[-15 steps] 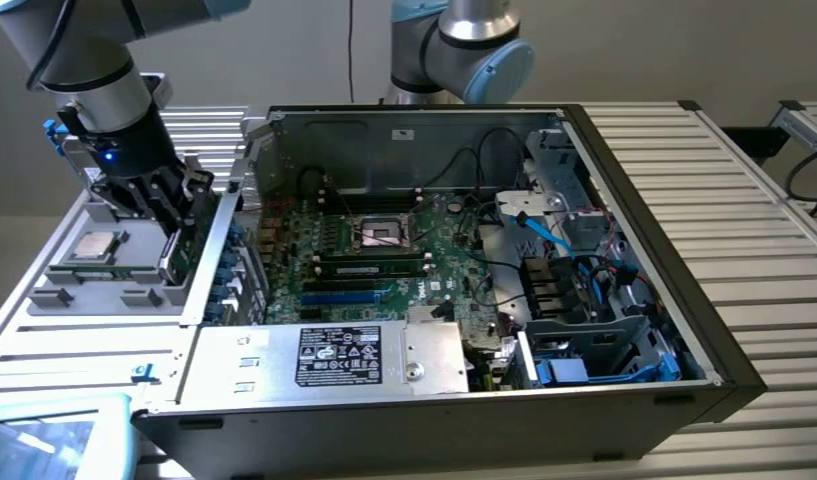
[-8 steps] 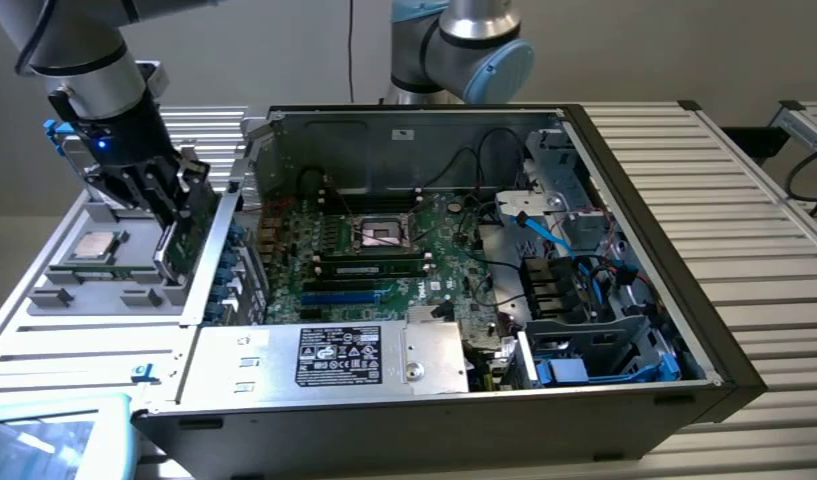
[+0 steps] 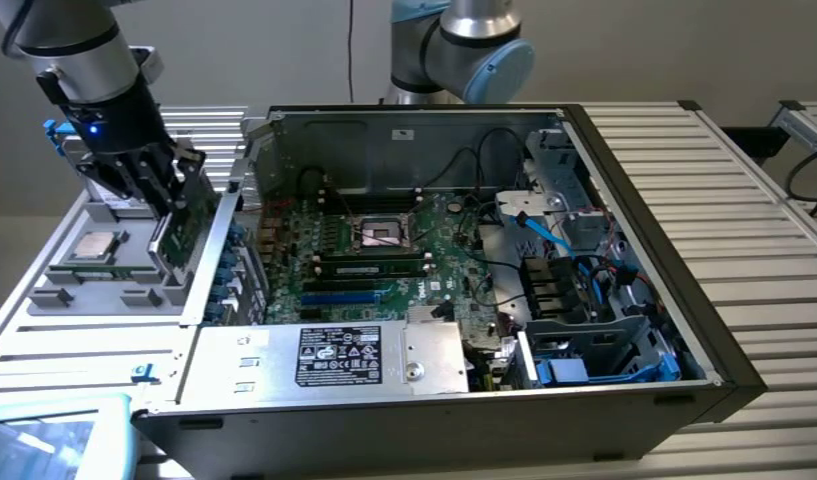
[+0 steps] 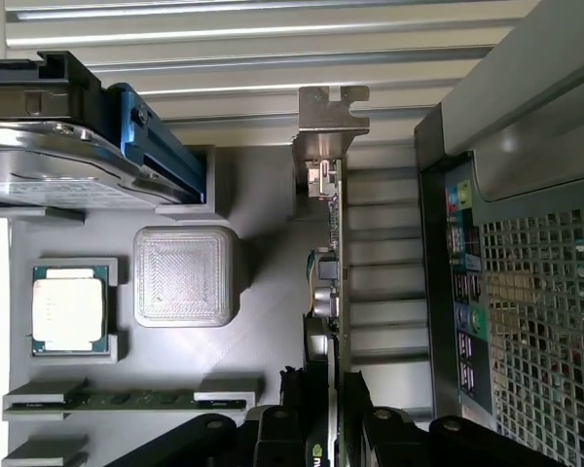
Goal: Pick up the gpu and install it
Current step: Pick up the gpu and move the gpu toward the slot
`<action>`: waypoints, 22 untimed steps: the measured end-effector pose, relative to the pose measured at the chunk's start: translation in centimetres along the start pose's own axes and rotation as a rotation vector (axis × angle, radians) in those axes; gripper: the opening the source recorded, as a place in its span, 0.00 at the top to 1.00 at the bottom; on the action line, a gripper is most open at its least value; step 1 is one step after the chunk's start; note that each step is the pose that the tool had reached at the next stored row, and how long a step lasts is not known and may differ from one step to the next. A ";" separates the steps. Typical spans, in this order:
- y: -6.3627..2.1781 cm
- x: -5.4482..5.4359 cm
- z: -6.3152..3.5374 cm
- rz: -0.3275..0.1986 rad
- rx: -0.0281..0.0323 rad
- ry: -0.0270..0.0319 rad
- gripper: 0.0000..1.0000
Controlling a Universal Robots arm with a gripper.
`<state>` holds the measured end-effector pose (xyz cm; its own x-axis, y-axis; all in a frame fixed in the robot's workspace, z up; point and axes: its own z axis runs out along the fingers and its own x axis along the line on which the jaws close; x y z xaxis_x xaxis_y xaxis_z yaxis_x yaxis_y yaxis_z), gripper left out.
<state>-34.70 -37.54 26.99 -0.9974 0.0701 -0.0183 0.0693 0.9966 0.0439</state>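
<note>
End of gpu (image 4: 329,263) hidden within tool (image 4: 323,413)

One high, one close
The exterior view looks down on the computer case (image 3: 381,150), grey tray (image 3: 75,295) at nine o'clock; the wrist view (close, along the pincer (image 4: 326,413)) shares that tray and the case's wall.

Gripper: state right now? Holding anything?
Gripper: jaws closed on the gpu, gripping it along one edge, at the gray parts tray.
</note>
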 end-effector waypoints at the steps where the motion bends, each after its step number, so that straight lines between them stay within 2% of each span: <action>1: 0.02 0.0 -0.28 0.000 0.0007 -0.0001 0.73; 9: 0.15 0.0 -2.29 0.000 0.0089 -0.0008 0.73; 10: 0.18 0.0 -2.73 0.000 0.0118 -0.0009 0.73; 22: 0.45 -0.1 -4.83 -0.001 0.0311 -0.0023 0.73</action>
<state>-34.69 -37.30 31.84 -0.9974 0.0695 -0.0207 0.0693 0.9975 0.0128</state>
